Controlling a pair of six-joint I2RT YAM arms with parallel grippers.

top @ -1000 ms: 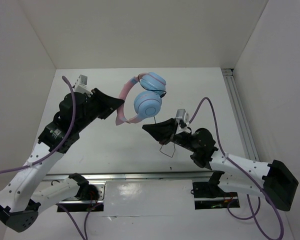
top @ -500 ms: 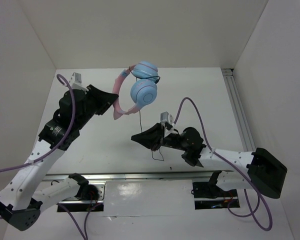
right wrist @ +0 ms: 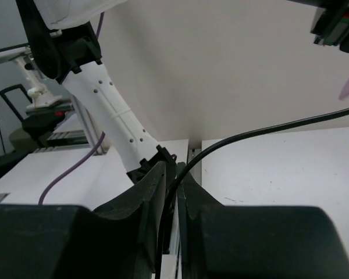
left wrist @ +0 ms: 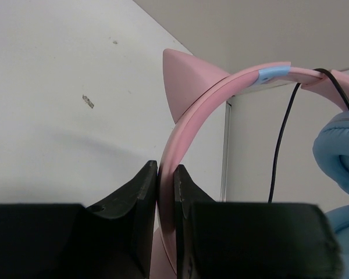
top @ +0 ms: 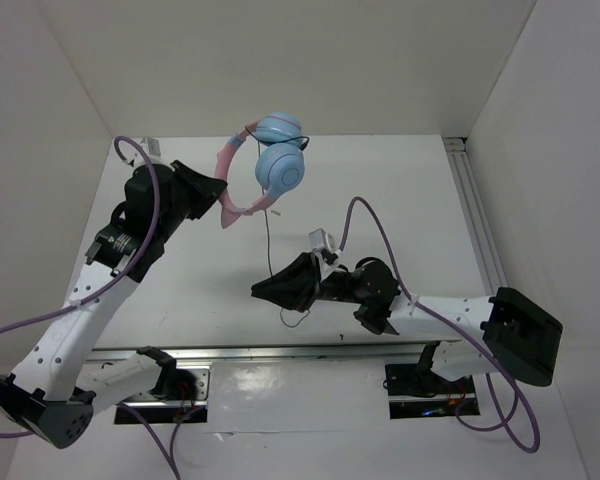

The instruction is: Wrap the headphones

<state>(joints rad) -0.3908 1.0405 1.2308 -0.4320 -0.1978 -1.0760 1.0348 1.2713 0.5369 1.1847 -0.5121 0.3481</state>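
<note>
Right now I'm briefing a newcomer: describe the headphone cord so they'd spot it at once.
Above the white table, the left arm's jaws hold pink-and-blue headphones in the air. From them a cord hangs straight down into the right arm's jaws. It is thin and black, unlike the thick purple cables on the arms.

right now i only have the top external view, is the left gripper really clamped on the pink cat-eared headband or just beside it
observer: the left wrist view shows the left gripper shut on the pink cat-eared headband, one finger against each face, below the ear.
operator: and the thin black cord, does the right one have it
observer: the right wrist view shows the thin black cord running down into the narrow gap between the right gripper fingers. I can't tell whether it is pinched or loose.
</note>
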